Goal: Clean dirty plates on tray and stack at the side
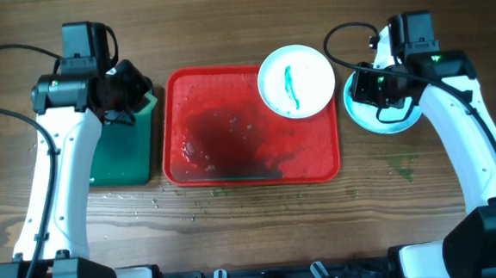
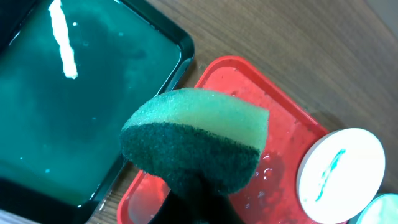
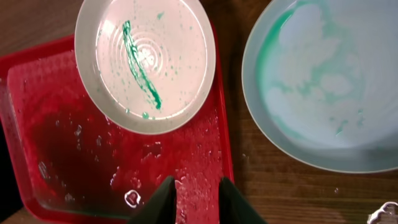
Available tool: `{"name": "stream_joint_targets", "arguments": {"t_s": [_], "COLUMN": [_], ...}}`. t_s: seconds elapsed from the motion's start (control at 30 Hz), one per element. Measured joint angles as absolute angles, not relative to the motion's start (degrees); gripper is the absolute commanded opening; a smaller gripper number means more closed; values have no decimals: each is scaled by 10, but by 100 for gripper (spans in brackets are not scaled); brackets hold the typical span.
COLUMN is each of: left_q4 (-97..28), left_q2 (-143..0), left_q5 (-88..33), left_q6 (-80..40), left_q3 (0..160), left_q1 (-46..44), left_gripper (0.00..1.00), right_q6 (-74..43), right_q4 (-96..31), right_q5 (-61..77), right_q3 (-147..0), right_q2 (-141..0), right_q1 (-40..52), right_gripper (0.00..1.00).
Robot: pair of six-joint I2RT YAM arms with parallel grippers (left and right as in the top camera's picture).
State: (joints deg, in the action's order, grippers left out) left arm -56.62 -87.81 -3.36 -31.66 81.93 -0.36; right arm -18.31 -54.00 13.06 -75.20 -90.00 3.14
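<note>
While your left tool (image 1: 122, 91) is clamped on the sponge (image 2: 196, 137), it hangs over the far right corner of the dark green tray (image 1: 124, 159), which holds water. Next to the right, the red tray (image 1: 255, 180) sits mid-tabletop (image 1: 235, 217), wet and darkly stained, with one plate (image 1: 296, 80) lying in its far right corner. That plate carries a bold teal streak and flecks, so you should count it as not yet cleaned.

Right of the red tray, the side plate (image 1: 394, 123) rests on the wood under your right arm. It shows only a pale teal wash, which reads as wiped but hardly spotless. You cannot tell whether another plate lies beneath it.

Your right tool (image 3: 196, 193) hovers over the red tray's right edge, its jaws narrowly apart and gripping nothing.

By my reckoning you are partway: the streaked plate needs scrubbing, then stacking on the side plate
</note>
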Motion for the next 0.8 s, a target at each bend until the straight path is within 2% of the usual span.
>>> {"name": "stream_joint_targets", "arguments": {"t_s": [0.1, 0.27, 0.33, 0.5, 0.63, 0.8], "left_q4": [-555, -535, -530, -514, -514, -514], "left_q2": [-879, -900, -916, -938, -939, -939], "left_q5": [-33, -33, -33, -33, -33, -33], "left_q6": [-324, -325, -327, -327, -327, -327], "left_q3": [819, 819, 819, 819, 819, 819], "left_q1": [-6, -19, -27, -46, -46, -46], "left_gripper": [4, 4, 4, 4, 4, 4], "right_q6": [-190, -220, -243, -279, -295, -296], "right_q4": [-518, -472, -460, -399, -368, -368], "right_q5": [131, 110, 90, 35, 22, 12], "right_q3": [-738, -706, -705, -702, -701, -699], "right_q2": [-900, -902, -912, -981, -1053, -1074], "right_q1": [34, 63, 76, 115, 132, 132], "right_gripper": [22, 17, 22, 26, 27, 29]}}
